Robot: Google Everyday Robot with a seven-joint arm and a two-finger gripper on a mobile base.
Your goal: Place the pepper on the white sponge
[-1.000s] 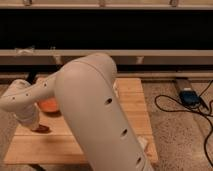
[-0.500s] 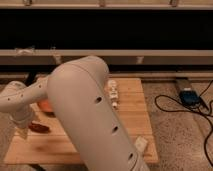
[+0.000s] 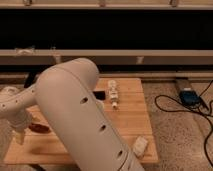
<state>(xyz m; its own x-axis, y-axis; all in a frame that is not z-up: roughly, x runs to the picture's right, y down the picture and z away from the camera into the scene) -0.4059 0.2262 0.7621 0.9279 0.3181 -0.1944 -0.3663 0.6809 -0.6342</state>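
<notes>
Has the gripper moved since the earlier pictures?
Yes. The gripper has shifted left and toward the table's near left edge, away from the white bottle.

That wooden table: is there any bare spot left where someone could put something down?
Yes. The wooden table shows bare wood between the narrow white bottle and the white sponge near the front right corner. The left is crowded: the gripper hangs beside the pepper, and the big arm hides the middle.
</notes>
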